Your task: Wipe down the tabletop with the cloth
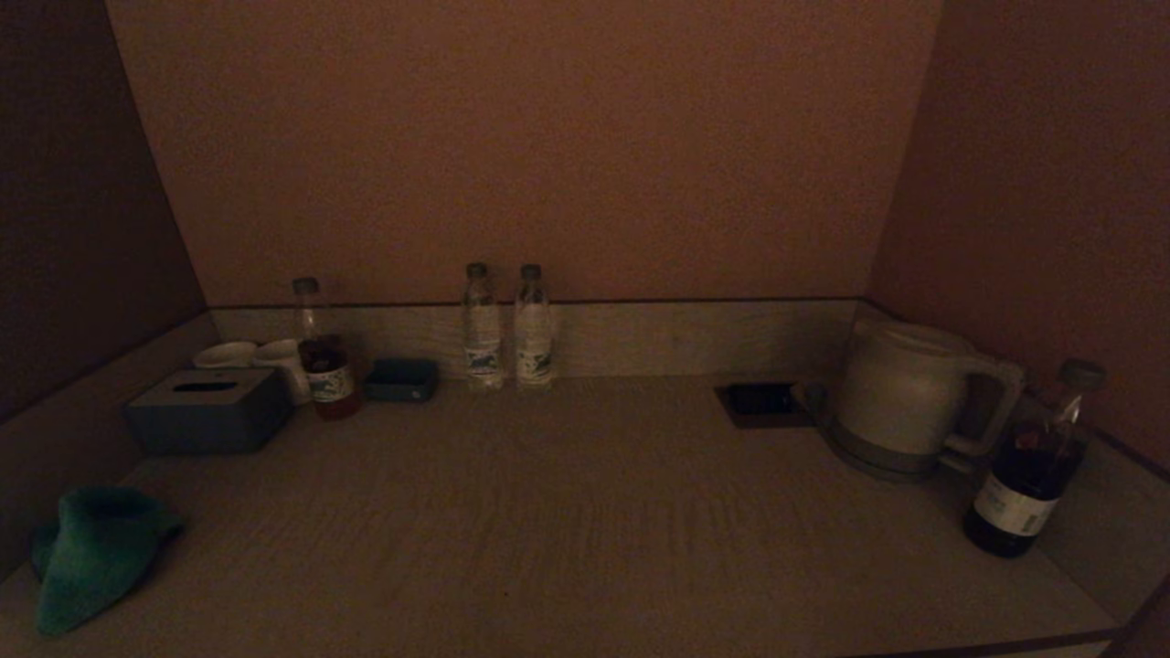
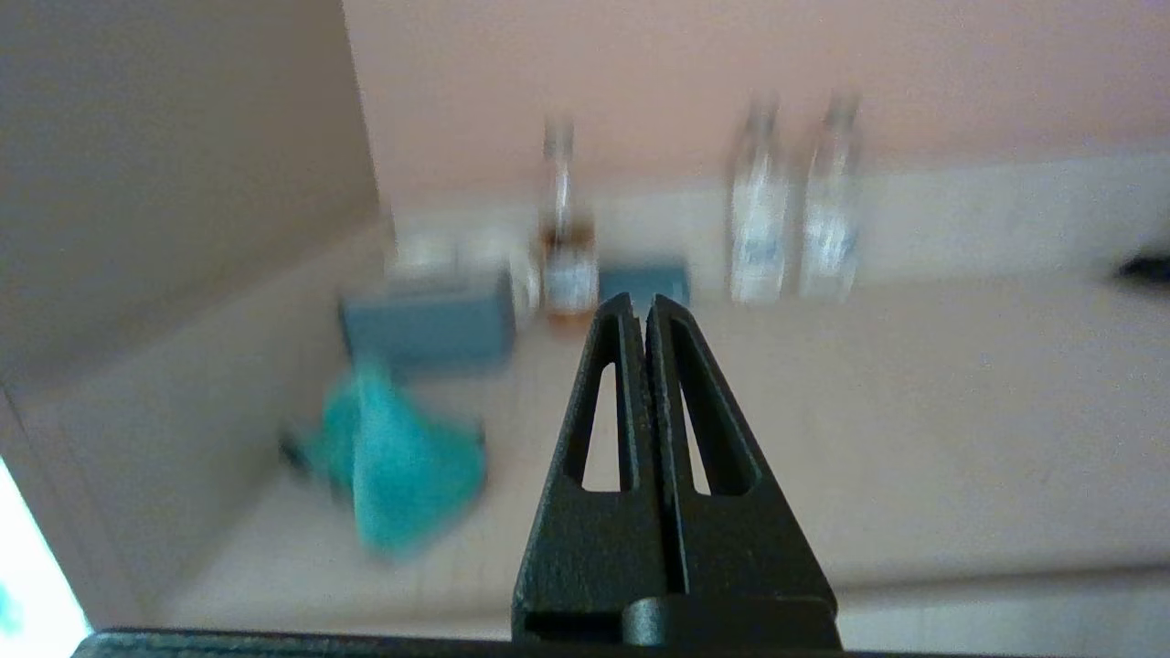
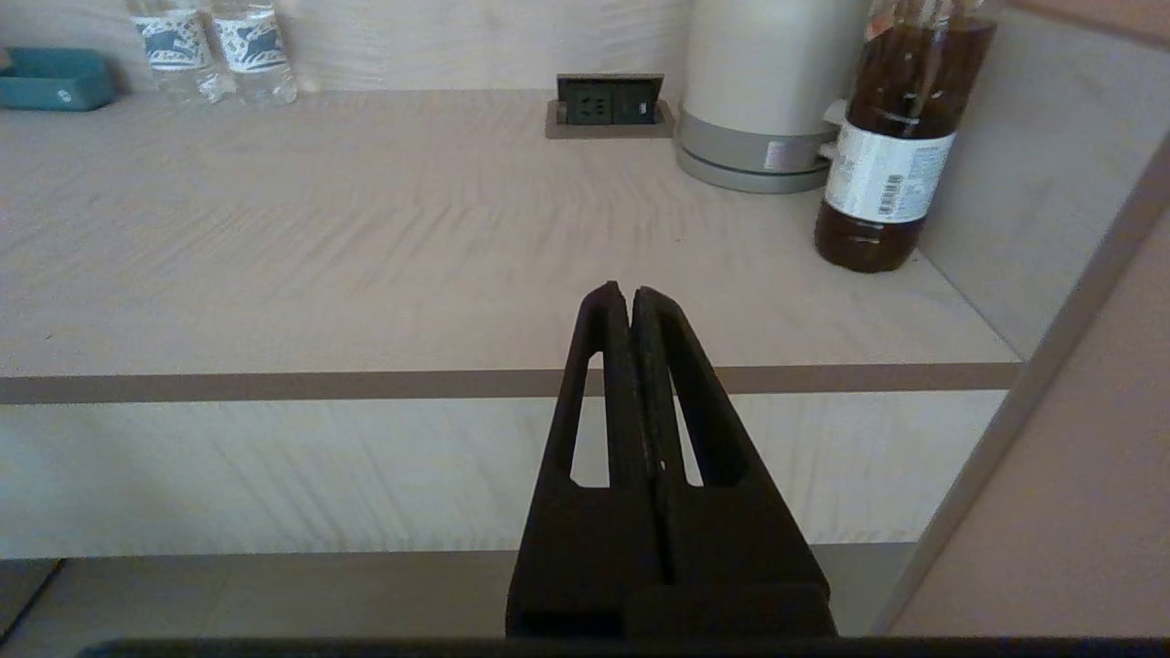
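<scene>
Nearest, both arms held off the front edge, out of the head view: left end effector (image 2: 640,306) clenched on nothing, tips pressed together, aimed over the left part of the worktop (image 1: 585,512); right end effector (image 3: 620,294) likewise clenched and empty, hanging in front of and below the front lip toward the right side. Next in, at the near left corner, a green cloth (image 1: 96,553) lying crumpled in a loose heap on the surface, close to the left side wall, ungrasped and well apart from either end effector. Mid-surface bare, no visible wipe marks or spills to judge by. Further back on the left, a grey tissue box (image 1: 208,411), then white cups (image 1: 260,358), a bottle of brownish drink (image 1: 322,352) and a small teal tray (image 1: 402,379). Against the back wall, two water bottles (image 1: 508,329) standing side by side. On the right, a recessed power socket (image 1: 760,404), a white kettle (image 1: 905,397) and a dark bottle (image 1: 1033,471) nearer the front. Judged from this: task at its very start, cloth not yet picked up, no wiping evidently done; left to do, a reach to the cloth by the nearer left arm, a grasp, then strokes across the open middle without knocking the bottles.
</scene>
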Motion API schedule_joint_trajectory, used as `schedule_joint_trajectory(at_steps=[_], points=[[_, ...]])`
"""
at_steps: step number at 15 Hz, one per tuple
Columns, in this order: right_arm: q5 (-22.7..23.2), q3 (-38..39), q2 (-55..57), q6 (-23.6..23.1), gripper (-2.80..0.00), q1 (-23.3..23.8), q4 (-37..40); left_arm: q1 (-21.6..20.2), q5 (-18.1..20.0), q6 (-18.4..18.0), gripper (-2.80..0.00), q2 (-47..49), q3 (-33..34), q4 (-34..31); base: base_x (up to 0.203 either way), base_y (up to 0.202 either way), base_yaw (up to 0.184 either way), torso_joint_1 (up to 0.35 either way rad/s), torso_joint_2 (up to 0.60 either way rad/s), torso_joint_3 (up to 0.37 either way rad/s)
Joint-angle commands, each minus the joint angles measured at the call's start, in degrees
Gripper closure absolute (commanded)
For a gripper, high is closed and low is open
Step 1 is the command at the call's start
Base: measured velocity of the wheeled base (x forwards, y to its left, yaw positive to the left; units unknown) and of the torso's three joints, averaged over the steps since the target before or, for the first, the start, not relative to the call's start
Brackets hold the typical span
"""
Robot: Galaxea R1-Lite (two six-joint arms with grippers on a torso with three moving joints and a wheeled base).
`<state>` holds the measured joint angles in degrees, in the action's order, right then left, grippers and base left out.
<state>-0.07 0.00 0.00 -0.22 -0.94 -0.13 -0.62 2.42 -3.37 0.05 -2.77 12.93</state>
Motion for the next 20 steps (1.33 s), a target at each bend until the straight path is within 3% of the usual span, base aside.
schedule_joint_trajectory(at_steps=[1,9,20], points=[[0.0,0.0,0.1,0.0,0.0,0.0,0.0,0.0,-0.3,0.6,0.0,0.0,2.8,-1.1,0.0,0.0,0.0,0.0,0.0,0.0],[0.0,0.0,0.1,0.0,0.0,0.0,0.0,0.0,-1.0,1.6,0.0,0.0,2.8,-13.8,0.0,0.0,0.0,0.0,0.0,0.0],[0.0,0.0,0.1,0.0,0.0,0.0,0.0,-0.1,-1.0,1.8,0.0,0.0,2.8,-13.8,0.0,0.0,0.0,0.0,0.0,0.0]])
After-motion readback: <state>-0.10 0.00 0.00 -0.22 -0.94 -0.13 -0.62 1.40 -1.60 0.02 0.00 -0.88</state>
